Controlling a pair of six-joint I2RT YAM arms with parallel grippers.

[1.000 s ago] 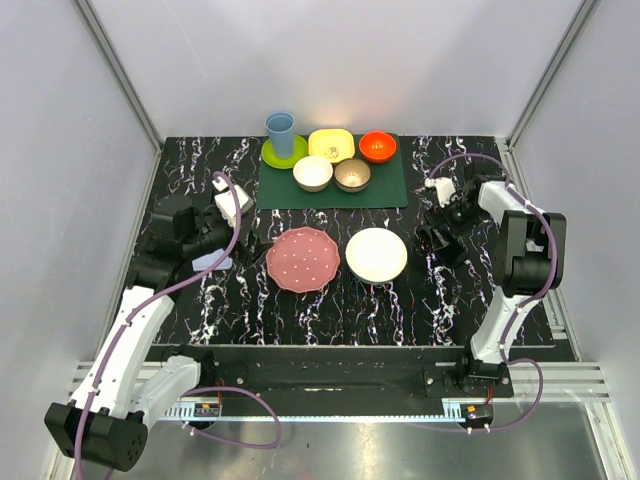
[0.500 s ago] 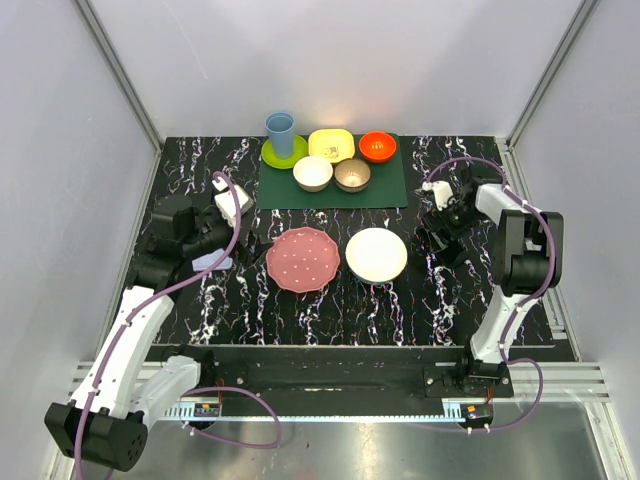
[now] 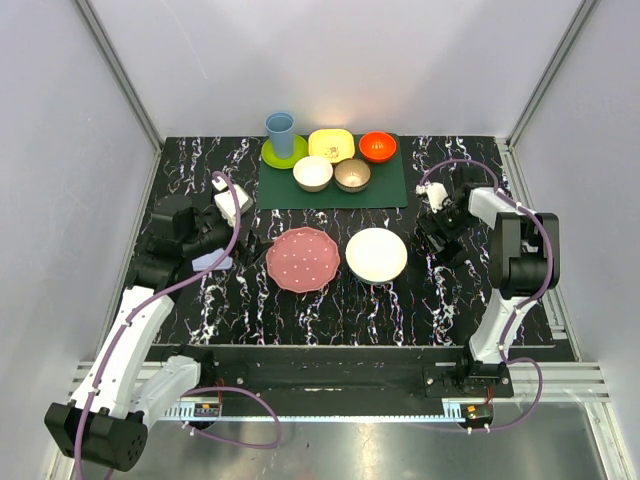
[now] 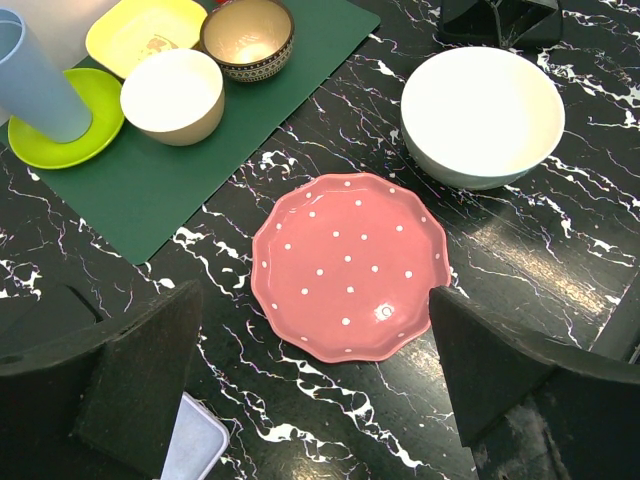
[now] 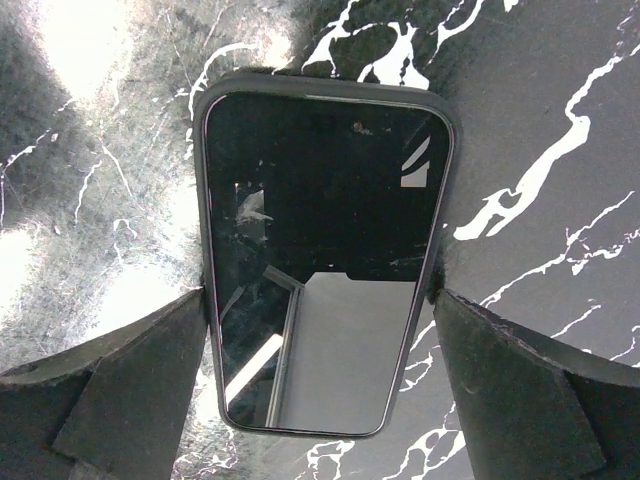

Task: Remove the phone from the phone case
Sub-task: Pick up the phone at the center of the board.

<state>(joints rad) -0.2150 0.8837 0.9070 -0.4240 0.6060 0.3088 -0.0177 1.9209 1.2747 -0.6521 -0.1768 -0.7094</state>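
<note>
Right claw (image 5: 320, 296) straddled flat black glossy smartphone (image 5: 325, 200) across its long edges. Left claw (image 4: 315, 294) gaped wide, empty; pale lavender rectangular case (image 4: 196, 446) lay on black marble table (image 4: 520, 260) under its left finger.

No lettering, brand, number or sign is showing legibly in any of the three views. A small printed motif is sitting on the yellow plate (image 4: 130, 25), too small to make out as words. The phone (image 5: 320, 260) is showing only reflections on its dark screen, with no readable characters.
</note>
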